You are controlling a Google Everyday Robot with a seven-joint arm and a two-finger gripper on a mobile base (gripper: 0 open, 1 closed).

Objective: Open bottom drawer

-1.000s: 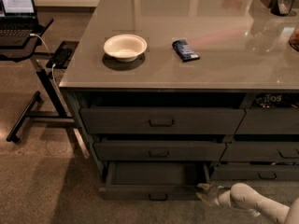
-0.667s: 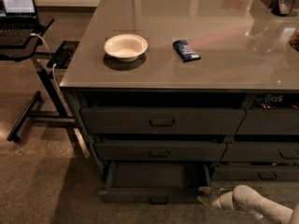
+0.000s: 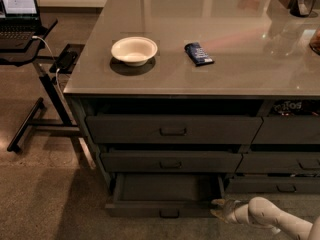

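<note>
Tool sits at the right end of the bottom drawer, which juts past the surface front edge, seemingly to drag it; it grips nothing.

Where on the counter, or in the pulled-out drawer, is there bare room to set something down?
The glossy grey countertop is bare right of the blue snack packet and in front of the white round bowl. The dark grey bottom drawer shows a bare tray. Crowded: the counter's far right corner, and the drawer's right front corner, where the pincer sits.
</note>
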